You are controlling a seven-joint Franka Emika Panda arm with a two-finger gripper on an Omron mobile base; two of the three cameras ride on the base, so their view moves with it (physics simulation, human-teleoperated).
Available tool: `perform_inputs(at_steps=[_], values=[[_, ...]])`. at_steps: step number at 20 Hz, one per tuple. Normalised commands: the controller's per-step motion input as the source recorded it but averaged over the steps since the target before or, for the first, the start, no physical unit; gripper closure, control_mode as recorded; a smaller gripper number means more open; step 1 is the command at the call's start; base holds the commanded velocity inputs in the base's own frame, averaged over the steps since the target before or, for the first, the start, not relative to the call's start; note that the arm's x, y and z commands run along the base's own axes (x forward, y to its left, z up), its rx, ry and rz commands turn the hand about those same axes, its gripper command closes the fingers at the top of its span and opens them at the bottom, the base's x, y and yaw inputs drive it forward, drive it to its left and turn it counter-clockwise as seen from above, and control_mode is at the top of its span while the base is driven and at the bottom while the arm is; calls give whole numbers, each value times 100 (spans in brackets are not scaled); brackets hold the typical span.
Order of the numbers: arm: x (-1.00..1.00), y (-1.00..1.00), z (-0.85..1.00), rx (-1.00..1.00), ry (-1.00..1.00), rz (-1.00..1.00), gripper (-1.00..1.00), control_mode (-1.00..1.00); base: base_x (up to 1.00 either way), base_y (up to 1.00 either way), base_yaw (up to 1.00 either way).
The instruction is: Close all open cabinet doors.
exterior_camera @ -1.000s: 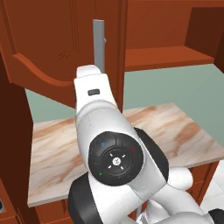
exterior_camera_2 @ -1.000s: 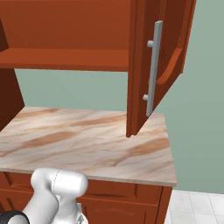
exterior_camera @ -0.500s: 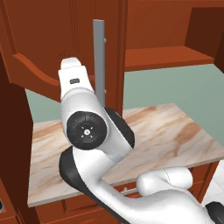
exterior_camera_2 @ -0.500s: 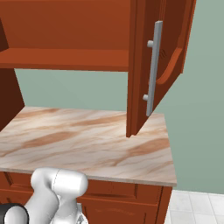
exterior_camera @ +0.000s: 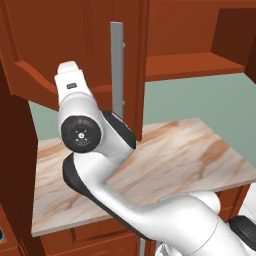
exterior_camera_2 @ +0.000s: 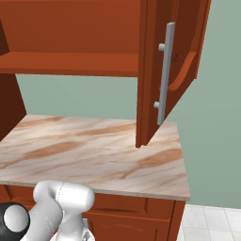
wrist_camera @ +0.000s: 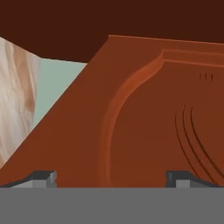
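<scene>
Claw: the claw (wrist_camera: 111,178) stands wide open, holding nothing; its two dark tips rise at either side of the hand view, with a door face straight ahead.
Why open: probably because closing a door is a push, not a grasp, so the spread tips can meet the flat wood.
Nearest door: the left cabinet door (exterior_camera: 75,45) is just in front of the claw, swung out over the bench; its arch-edged panel (wrist_camera: 144,127) stands at a slant to the claw. Whether the tips touch it I cannot tell.
Handle: a grey bar handle (exterior_camera: 117,70) runs upright on that door, just beyond the raised forearm.
Bench: the marble bench (exterior_camera_2: 94,150) lies below and beyond the claw, with the green wall (exterior_camera: 200,100) behind it.
Shelf: an open cabinet shelf (exterior_camera_2: 70,63) spans the space between the two doors.
Far door: the right cabinet door (exterior_camera_2: 160,70) is well apart from the claw, also open, edge-on to the bench, its own handle (exterior_camera_2: 165,73) facing outward.
In the way: the arm's bulky elbow sits between the base and the near door; otherwise nothing I can see blocks either door's swing.
</scene>
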Motion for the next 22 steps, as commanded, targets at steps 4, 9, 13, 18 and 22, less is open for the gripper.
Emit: perform_inputs(at_steps=[4,9,13,18,22], values=[[0,-26,0,-3,-4,-9,-100,-100,0,0,0],[0,-49,0,0,-5,-10,-100,-100,0,0,0],[0,-65,0,0,-3,-12,-100,-100,0,0,0],[11,-49,0,0,0,-5,-100,-100,0,0,0],[50,-34,0,3,1,0,-100,-100,0,0,0]])
